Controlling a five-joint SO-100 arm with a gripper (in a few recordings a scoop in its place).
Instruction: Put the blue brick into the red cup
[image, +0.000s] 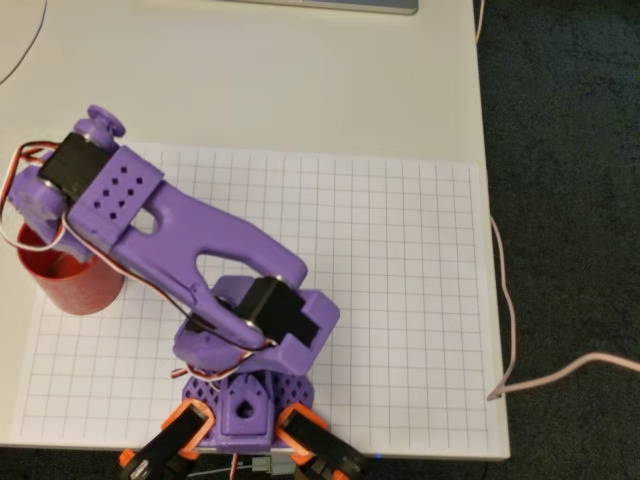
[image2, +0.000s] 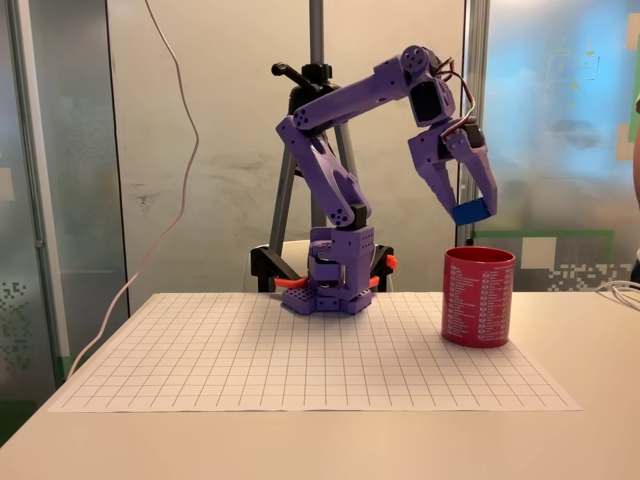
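Red cup (image2: 478, 297) below tilted blue brick (image2: 469, 211)

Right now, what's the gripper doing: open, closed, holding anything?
Gripper: closed on the blue brick, held in the air above the red cup.

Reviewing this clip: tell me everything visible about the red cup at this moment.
The red cup is a round, smooth-walled cup, apparently plastic, with fine pale print on its side. It stands upright and open-topped on the gridded sheet, at the right in the fixed view. In the overhead view the purple arm covers part of its rim. Nothing but the sheet touches it; the blue brick hangs above it in the gripper jaws.
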